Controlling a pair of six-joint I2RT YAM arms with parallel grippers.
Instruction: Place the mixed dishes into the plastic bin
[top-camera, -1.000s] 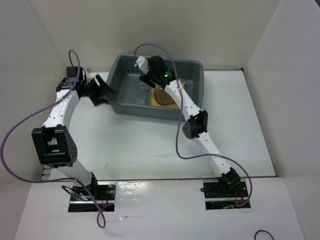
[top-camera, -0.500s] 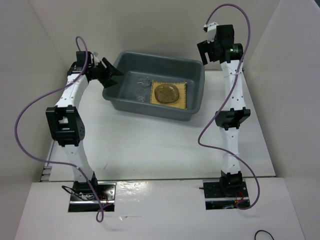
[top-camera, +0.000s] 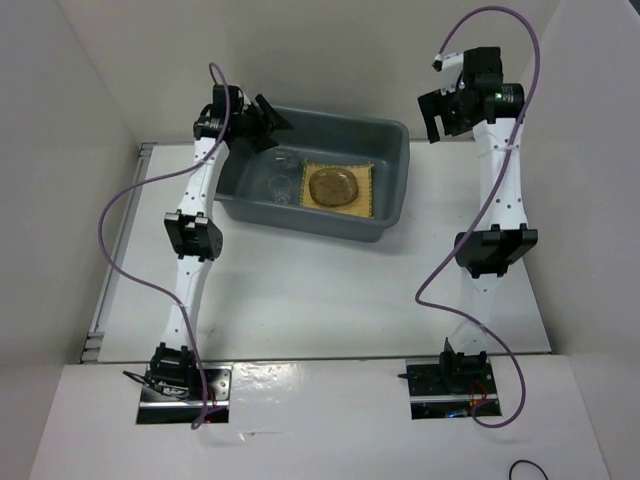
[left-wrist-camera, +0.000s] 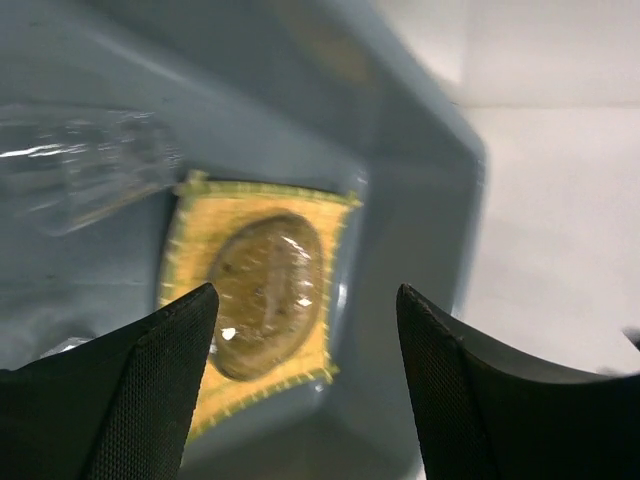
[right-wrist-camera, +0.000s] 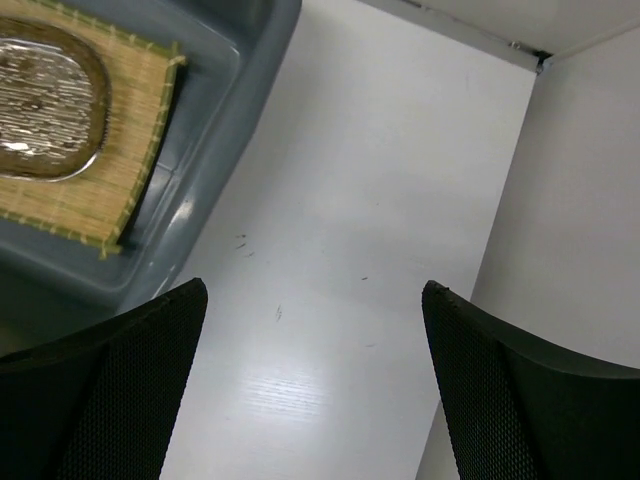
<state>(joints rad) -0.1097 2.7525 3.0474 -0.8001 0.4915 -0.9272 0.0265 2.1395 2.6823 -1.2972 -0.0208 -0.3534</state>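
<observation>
The dark grey plastic bin (top-camera: 300, 215) stands at the back middle of the table. Inside it, on the right, lies the tan-yellow woven mat (top-camera: 363, 172) with the brown see-through oval plate (top-camera: 333, 186) on top. Two clear glass pieces (top-camera: 282, 186) sit in the bin's left half; which is bowl and which is cup I cannot tell. My left gripper (top-camera: 268, 118) hangs open over the bin's far left corner and looks down on the plate (left-wrist-camera: 265, 290), the mat (left-wrist-camera: 195, 215) and a blurred clear piece (left-wrist-camera: 90, 170). My right gripper (top-camera: 440, 110) is raised to the right of the bin, open and empty.
White walls close in the table on the left, back and right. In the right wrist view the bin's right wall (right-wrist-camera: 215, 200), the mat (right-wrist-camera: 90, 195) and the plate (right-wrist-camera: 40, 110) fill the left; bare white table (right-wrist-camera: 330, 250) runs to the right wall.
The right arm has come out of the bin and risen to its right. The left arm has stretched out and swung from the bin's left side to above its far left corner.
</observation>
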